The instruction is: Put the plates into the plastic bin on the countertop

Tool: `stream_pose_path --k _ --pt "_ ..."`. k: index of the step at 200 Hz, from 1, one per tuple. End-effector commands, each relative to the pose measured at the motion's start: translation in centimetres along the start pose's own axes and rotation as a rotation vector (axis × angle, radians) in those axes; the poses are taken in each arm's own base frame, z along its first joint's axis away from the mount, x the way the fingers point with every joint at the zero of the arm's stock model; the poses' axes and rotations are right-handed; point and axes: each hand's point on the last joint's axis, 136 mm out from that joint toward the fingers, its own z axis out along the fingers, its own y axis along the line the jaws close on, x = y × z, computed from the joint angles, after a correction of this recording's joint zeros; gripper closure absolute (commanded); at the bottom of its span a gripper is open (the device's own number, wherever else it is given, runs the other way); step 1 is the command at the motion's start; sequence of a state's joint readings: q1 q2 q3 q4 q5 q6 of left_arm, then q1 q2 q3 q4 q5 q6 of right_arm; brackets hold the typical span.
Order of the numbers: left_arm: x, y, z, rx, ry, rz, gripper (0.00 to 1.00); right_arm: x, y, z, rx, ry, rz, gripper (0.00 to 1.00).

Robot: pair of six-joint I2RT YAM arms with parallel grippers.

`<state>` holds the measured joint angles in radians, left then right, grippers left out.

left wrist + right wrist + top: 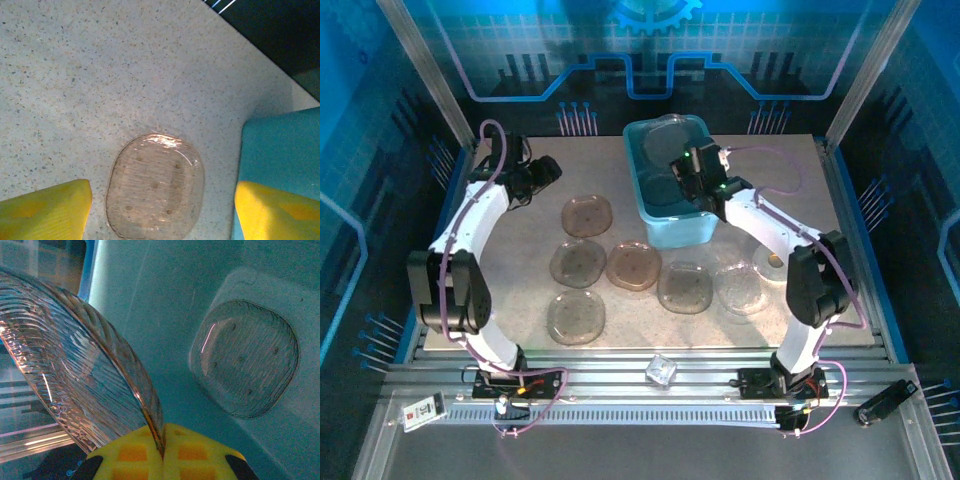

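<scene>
Right gripper (162, 452) pinched a tilted plate (75, 370) by its rim over the plastic bin (165, 300), upper centre; that edge-only grip could slip; left gripper (162, 205) gaped wide over another plate (154, 175), upper left.

I see the tabletop (100, 75) as a matt, beige, speckled stone-like surface, faintly grainy; the flat plate (155, 187) looks like thin translucent plastic, glossy, with fine ridges and small studs; the tilted plate (75, 370) has the same ribbed, shiny finish, smoky brown; the plastic bin (165, 305) is smooth teal with a soft sheen; the left fingers (45, 210) look matt yellow; the rails (650, 395) are bare ribbed metal.
</scene>
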<state>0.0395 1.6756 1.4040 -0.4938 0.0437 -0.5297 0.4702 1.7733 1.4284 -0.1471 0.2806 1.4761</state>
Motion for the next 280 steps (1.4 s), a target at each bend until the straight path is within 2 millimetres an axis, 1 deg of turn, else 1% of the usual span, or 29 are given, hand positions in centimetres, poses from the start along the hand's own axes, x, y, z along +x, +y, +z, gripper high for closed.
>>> stream_pose_path --k 1,22,36,76,109,139,170,196,233,280 --pt "0.1 0.5 0.5 0.001 0.054 0.040 0.24 -0.5 -1.9 0.9 0.097 -0.024 0.042 1.00" --pt "0.4 1.0 1.5 -0.009 0.088 0.046 0.24 0.0 -2.9 2.0 0.141 -0.014 0.055 1.00" --pt "0.5 1.2 2.0 -0.017 0.103 0.056 0.24 0.2 -3.2 2.6 0.155 -0.008 0.057 1.00" --pt "1.1 2.3 2.8 -0.050 0.132 0.079 0.24 0.8 -4.9 3.9 0.232 0.000 0.076 1.00" --pt "1.9 3.0 3.6 -0.068 0.159 0.084 0.25 1.5 -6.4 5.3 0.280 0.016 0.092 1.00" --pt "2.1 3.2 3.9 -0.075 0.176 0.087 0.25 1.8 -6.6 6.1 0.300 0.017 0.094 1.00" --pt "2.4 3.5 4.2 -0.086 0.192 0.090 0.25 1.9 -7.4 6.6 0.346 0.010 0.110 1.00" --pt "2.6 3.7 4.4 -0.092 0.203 0.092 0.25 2.0 -7.8 7.1 0.374 0.005 0.101 0.98" --pt "3.0 3.9 4.7 -0.099 0.223 0.092 0.25 2.2 -8.9 7.8 0.414 -0.006 0.116 0.95" --pt "3.4 4.0 5.0 -0.103 0.246 0.090 0.25 2.3 -9.5 8.6 0.439 -0.017 0.122 0.92"
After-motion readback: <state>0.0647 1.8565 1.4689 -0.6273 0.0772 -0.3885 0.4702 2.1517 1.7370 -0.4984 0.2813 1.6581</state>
